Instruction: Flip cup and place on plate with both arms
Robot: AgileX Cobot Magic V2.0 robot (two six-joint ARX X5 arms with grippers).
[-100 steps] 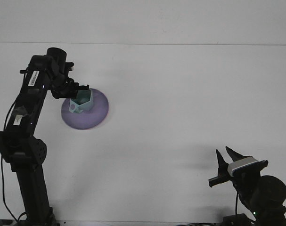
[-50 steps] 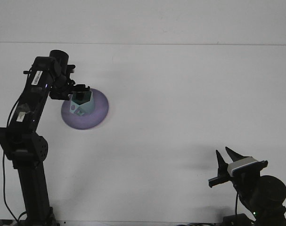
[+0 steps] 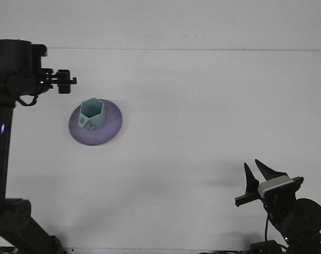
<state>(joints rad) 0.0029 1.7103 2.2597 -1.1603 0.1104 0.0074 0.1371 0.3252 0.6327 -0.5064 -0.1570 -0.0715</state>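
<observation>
The cup point(image 3: 92, 114), a pale teal hexagonal one, stands upright with its mouth facing up on the purple plate point(image 3: 110, 127), a little off the plate's centre toward the left edge of the table point(image 3: 202, 106). Nothing can be seen inside the cup from here, and the cup is the only thing the plate carries. The plate lies flat on the white table, in its left half and toward the far edge.

The left hand point(image 3: 65, 81) hovers apart from the cup, up and to its left, touching nothing. From this angle I cannot tell whether that hand is spread or pressed together. The right hand point(image 3: 257, 176) sits low near the near right corner of the table, well apart from the plate, with its two dark fingers point(image 3: 247, 177) spread and nothing between them.

The task looks close to done, so the main risk, as I judge it, comes from the left arm point(image 3: 4, 137). If it swings back low across the plate, it could clip the light cup and tip it over, or nudge it off the plate's edge. A bump to the plate itself could slide both.
</observation>
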